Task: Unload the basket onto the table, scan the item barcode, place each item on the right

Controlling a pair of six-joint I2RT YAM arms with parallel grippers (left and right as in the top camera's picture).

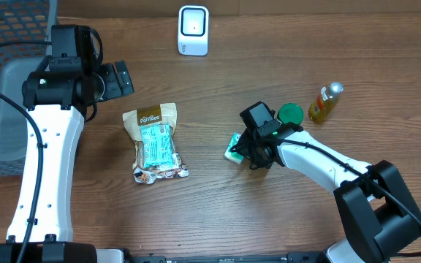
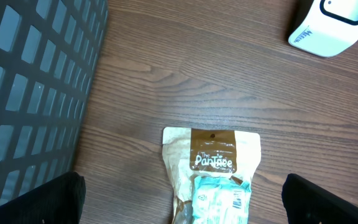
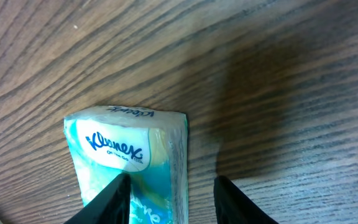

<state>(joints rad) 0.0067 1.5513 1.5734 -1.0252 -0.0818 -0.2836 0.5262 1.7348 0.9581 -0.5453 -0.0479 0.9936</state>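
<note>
The tissue pack point(image 3: 126, 146) is lying flat on the tabletop point(image 1: 218, 219), a bit right of the middle, so no scan is happening yet. It's a soft, squishy rectangle in glossy teal-and-white plastic wrap, and I'm guessing it's a bit slippery.

I'm hovering my right tool point(image 3: 171, 196) over it with the fingers partway apart. One is sitting over the wrap and the other is past its edge over bare wood, so I'm not gripping anything. No barcode is showing on the face I'm looking at.

I'm reckoning that leaves grabbing it, lifting it, carrying it to the scanner point(image 1: 194, 29) and turning the code toward it. The scanner's a smooth, rounded white box, well apart at the far edge.

My left tool point(image 1: 119, 79) is hanging wide and empty by a paper-look snack bag point(image 1: 154, 142). The tabletop's looking like matte dark wood grain.
</note>
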